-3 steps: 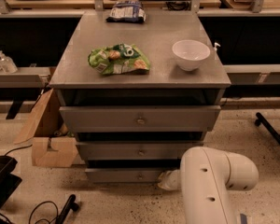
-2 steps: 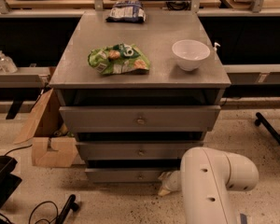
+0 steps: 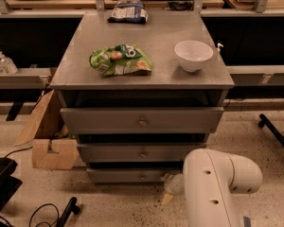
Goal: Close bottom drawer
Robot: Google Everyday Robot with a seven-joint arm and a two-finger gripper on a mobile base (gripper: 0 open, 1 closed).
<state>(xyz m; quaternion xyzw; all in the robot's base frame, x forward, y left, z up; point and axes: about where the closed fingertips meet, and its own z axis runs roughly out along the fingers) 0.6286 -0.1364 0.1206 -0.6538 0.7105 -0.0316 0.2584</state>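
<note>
Gripper point(image 3: 169, 189) low above the speckled floor point(image 3: 255, 141), jaws wide open, bottom drawer point(image 3: 128, 175) just left of it, cabinet top point(image 3: 156, 32) above it bearing green snack bag point(image 3: 119, 59) and white bowl point(image 3: 193, 55), cardboard box point(image 3: 49, 148) well to its left.

no readable text, no legible labels

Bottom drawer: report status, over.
Pincer low at bottom drawer front, right end, behind white arm. Drawer fully shut or not: cannot tell. Cardboard box left, apart from it.
</note>
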